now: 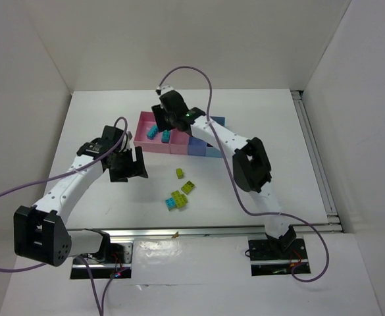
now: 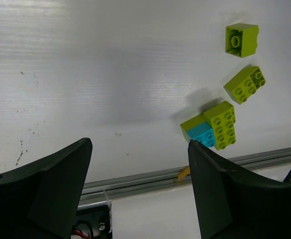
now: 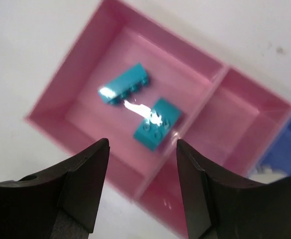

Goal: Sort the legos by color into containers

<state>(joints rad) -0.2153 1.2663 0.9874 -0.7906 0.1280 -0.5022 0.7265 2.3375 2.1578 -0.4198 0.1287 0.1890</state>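
Two teal legos [image 3: 125, 84] [image 3: 157, 123] lie in the leftmost pink bin [image 3: 65, 84] of the tray [image 1: 143, 146]. My right gripper [image 3: 143, 164] hovers open and empty above that bin, also seen in the top view [image 1: 162, 126]. On the table lie a lime lego [image 2: 242, 40], a second lime lego [image 2: 244, 84], and a lime lego [image 2: 221, 124] stuck with a cyan lego [image 2: 202, 133]. These also show in the top view [image 1: 179, 172] [image 1: 187, 187] [image 1: 176, 199]. My left gripper [image 2: 140, 164] is open and empty, left of them [image 1: 129, 164].
The second pink bin [image 3: 240, 129] looks empty; the blue bin [image 3: 289, 149] is mostly out of view. A small orange piece [image 2: 183, 173] lies on the grey rail [image 2: 135, 179] at the table's near edge. White walls enclose the table.
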